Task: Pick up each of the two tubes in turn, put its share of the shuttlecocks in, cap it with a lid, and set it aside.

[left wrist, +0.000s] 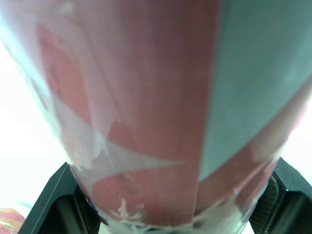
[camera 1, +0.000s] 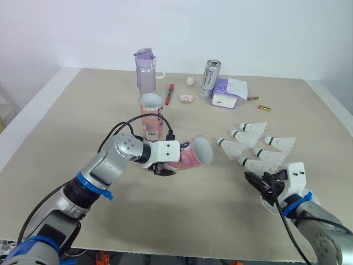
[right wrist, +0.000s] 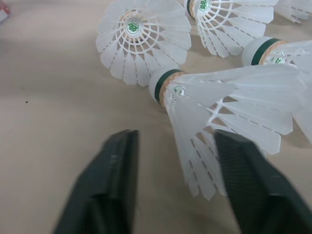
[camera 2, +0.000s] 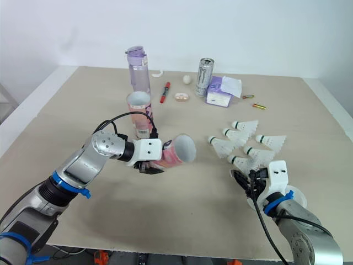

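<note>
Barely begun — my left gripper (camera 1: pixel 164 164) pinches one tube (camera 1: pixel 196 152), my right gripper (camera 2: pixel 243 180) is spread around a shuttlecock (right wrist: pixel 222 95) right of the table's (camera 1: pixel 66 121) middle; filling, capping and the second tube (camera 1: pixel 151 114) all remain.

Bright, even light, soft shadows; the tube (left wrist: pixel 146 122) close-up looks blurred, perhaps overexposed.
</note>
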